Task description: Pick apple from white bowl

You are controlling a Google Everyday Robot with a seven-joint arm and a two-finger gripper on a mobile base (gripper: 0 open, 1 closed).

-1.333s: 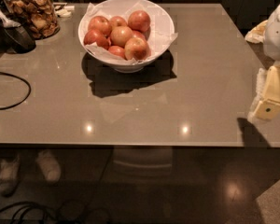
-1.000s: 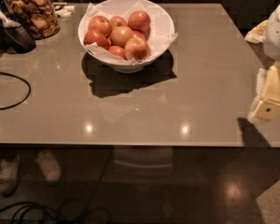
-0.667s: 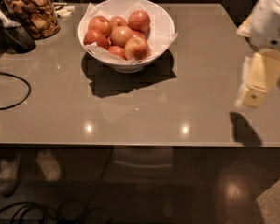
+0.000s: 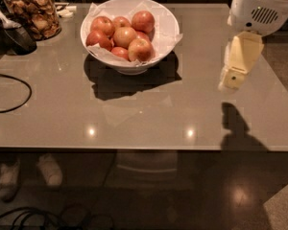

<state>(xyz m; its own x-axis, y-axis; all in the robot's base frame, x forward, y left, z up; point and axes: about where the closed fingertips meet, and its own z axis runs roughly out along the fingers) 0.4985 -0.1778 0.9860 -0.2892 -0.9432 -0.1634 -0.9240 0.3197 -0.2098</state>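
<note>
The white bowl (image 4: 168, 20), lined with crinkled white paper, stands at the back middle of the grey table and holds several apples. The apple (image 4: 124, 36), large, reddish-pink with a pale yellow-orange patch, lies in the middle of the pile. Red apples of about the same size lie around it. My gripper (image 4: 233, 78) hangs from the white arm at the right, above the table's right side, well to the right of the bowl and a little nearer than it. It holds nothing that I can see.
A glass jar of brown snacks (image 4: 32, 11) stands at the back left, beside a dark scoop (image 4: 17, 35). A black cable (image 4: 9, 92) loops over the table's left edge. The table's front edge (image 4: 134, 150) runs across the lower middle.
My arm and gripper have moved left from the right edge, in over the table and closer to the bowl. The bowl and apples have not moved.
</note>
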